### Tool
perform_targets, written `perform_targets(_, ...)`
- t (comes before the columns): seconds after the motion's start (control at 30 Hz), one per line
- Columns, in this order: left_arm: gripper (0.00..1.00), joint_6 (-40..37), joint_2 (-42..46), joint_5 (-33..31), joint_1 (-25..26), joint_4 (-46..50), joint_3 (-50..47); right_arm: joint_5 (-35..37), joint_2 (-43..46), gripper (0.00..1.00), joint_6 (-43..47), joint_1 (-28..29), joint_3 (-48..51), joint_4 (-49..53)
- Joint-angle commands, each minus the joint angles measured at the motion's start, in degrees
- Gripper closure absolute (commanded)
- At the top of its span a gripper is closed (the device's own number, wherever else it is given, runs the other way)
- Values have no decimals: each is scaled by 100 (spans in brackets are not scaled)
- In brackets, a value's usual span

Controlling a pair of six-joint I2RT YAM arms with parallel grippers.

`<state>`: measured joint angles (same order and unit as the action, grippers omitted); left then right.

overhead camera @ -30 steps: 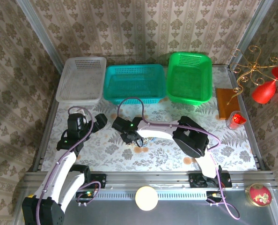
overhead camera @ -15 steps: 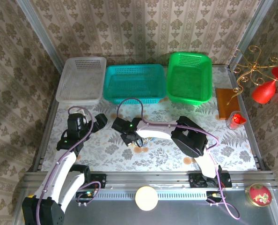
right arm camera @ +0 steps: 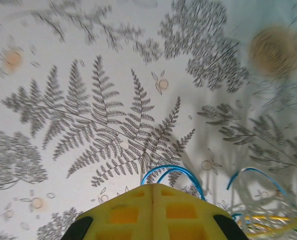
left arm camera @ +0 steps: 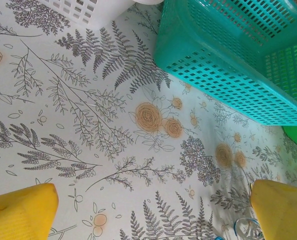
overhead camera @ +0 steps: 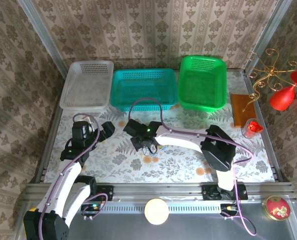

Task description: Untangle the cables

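The right hand (right arm camera: 153, 192) is clenched, its yellow fingers (right arm camera: 128, 215) pressed flat together, and a thin blue loop of the cables (right arm camera: 169, 168) springs out right at their tips, pinched there. More of the cables, blue, whitish and yellowish strands in a loose heap, trail off just beside the fingers on the flowered worktop (right arm camera: 88, 100). From above, this hand (overhead camera: 147, 145) hangs over the small tangle (overhead camera: 151, 149) near the middle of the worktop (overhead camera: 178, 165), a little toward its left edge and on the near side of the teal basket (overhead camera: 144, 71). The left hand (left arm camera: 148, 215) stands released, its two yellow fingers (left arm camera: 18, 212) spread wide with only bare worktop between them; a bit of blue cable shows by its right finger. From above, it (overhead camera: 106, 129) sits toward the left edge, apart from the tangle. Along the far edge stand a white basket (overhead camera: 88, 63), the teal one and a green basket (overhead camera: 203, 59), side by side.
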<state>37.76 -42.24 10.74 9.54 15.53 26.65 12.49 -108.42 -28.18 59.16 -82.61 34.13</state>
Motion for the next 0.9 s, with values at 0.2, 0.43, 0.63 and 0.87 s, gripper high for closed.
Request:
perform_targets(0.2,0,2,67,187,-25,118,-6,-50,440,92,41,-110,292,-145)
perform_targets(0.43,0,50,34,202,28,30,-38,-282,295,69,-80,-71,557,-159)
perform_targets(0.63,0,52,-64,235,81,-41,-56,-150,472,65,-76,-80,706,-103)
perform_targets(0.87,0,22,-195,242,312,-155,-52,-20,1039,52,-53,-485,842,-98)
